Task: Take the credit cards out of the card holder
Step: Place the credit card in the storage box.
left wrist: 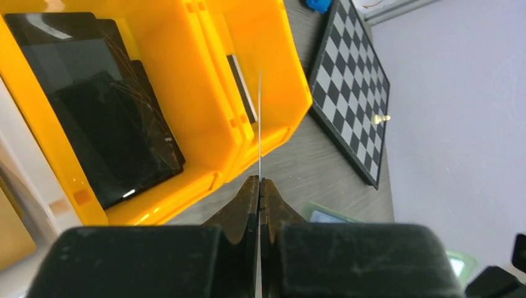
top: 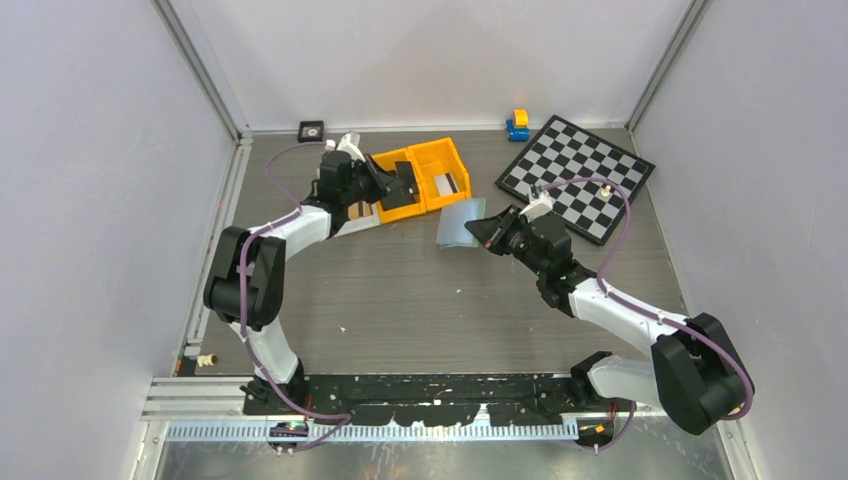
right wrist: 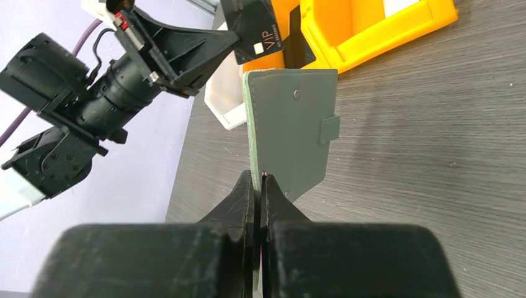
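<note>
- Right end effector (right wrist: 260,180): jaws clenched on the edge of the card holder (right wrist: 291,133).
- The sage-green holder stands on edge with its closed outer face and snap tab toward the right wrist camera.
- From above, the card holder (top: 459,223) sits over the tabletop (top: 420,300), just beside the near right corner of the yellow bins (top: 455,150). Cannot tell whether it touches the tabletop.
- Left end effector (left wrist: 259,182): jaws pinched on a credit card (left wrist: 260,124), seen edge-on as a thin upright line over the bins.
- In the right wrist view that card (right wrist: 255,30) is black with "VIP" lettering. It sits just above the holder's top edge and apart from it.
- The left bin compartment holds dark glossy flat pieces (left wrist: 93,93). The right compartment holds a pale card (top: 446,184).
- A checkerboard (top: 575,175) lies right of the bins, with a small pale chess piece (top: 605,187) on it.
- A blue and yellow toy (top: 517,124) sits at the back edge of the tabletop.
</note>
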